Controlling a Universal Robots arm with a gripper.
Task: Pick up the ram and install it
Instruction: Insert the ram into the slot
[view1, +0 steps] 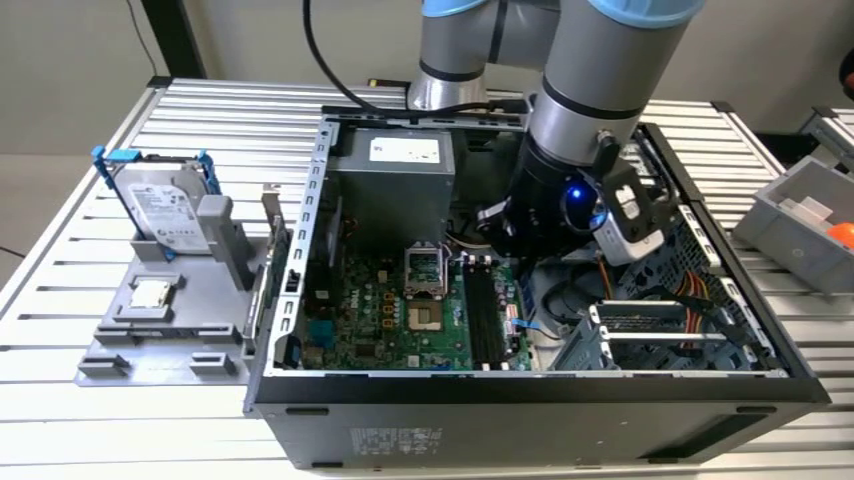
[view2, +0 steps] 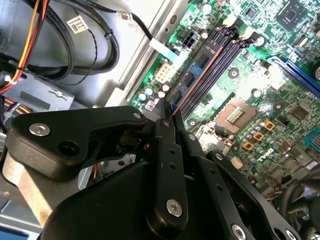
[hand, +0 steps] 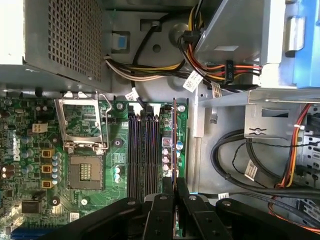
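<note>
Figure: My hand (hand: 175, 202) closed on the ram (hand: 174, 145), held on edge above and beside the motherboard's memory slots (hand: 142, 150) inside the open computer case (view1: 534, 385).

In both wrist views the fingers (view2: 167, 165) are narrowed onto the middle of the ram, a thin stick with dark chips on its face (view2: 192, 75), which runs from the fingers at lower centre of the frame toward the upper middle, parallel with the long black slots and in the air beside them, toward the board's edge. I judge the pick-up done and the installation in hand: the stick is not in a slot yet. In the exterior view the arm reaches into the case at centre right; the hard drive (view1: 167, 205) in its blue bracket stands on the table (view1: 80, 290) at the left.
</note>
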